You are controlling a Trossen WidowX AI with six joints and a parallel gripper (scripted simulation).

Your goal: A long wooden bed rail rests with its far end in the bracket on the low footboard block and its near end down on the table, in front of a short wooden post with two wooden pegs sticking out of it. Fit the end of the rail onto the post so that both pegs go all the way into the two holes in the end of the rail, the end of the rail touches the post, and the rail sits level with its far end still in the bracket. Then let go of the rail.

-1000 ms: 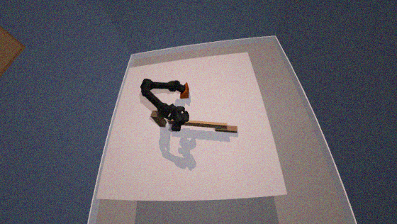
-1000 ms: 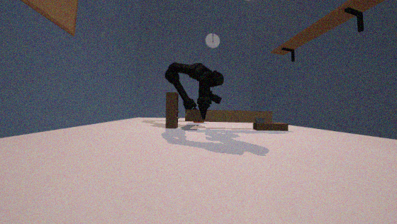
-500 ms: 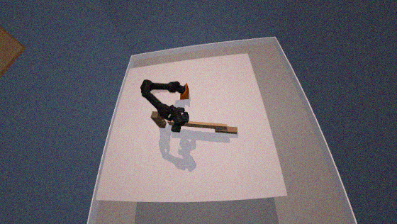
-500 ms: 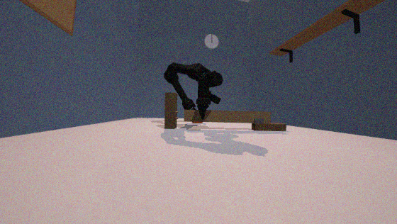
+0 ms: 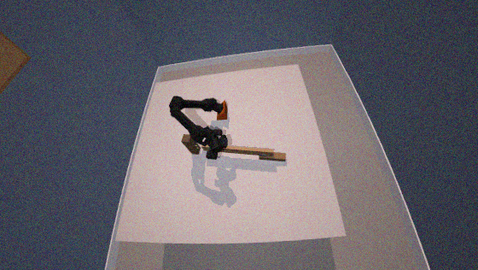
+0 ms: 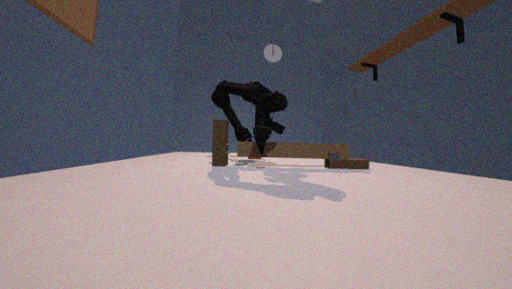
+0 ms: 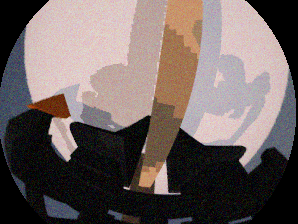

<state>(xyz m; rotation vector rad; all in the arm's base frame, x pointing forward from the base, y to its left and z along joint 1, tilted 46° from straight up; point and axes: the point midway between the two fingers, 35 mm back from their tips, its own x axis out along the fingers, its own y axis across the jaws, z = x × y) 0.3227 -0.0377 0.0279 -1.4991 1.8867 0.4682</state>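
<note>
The long wooden rail [image 5: 247, 149] [image 6: 302, 150] [image 7: 175, 65] looks about level, its near end raised off the table. My gripper [image 5: 214, 149] [image 6: 261, 153] [image 7: 157, 120] is shut on the rail near its post end, pointing down from above. The short wooden post [image 5: 187, 142] [image 6: 220, 142] stands upright beyond that end. Small pegs [image 6: 228, 145] stick out of it toward the rail, and a gap shows between them and the rail's end. The footboard block [image 5: 279, 157] [image 6: 358, 164] lies under the rail's far end. The exact seating in the bracket and the holes are too small or hidden to tell.
An orange wedge-shaped piece [image 5: 223, 112] [image 7: 52, 106] is at the arm's base, behind the rail. The arm bends over close to the post. A wall shelf [image 6: 411, 37] and a clock [image 6: 272, 53] are high in the background. Shadows of the arm fall across the table.
</note>
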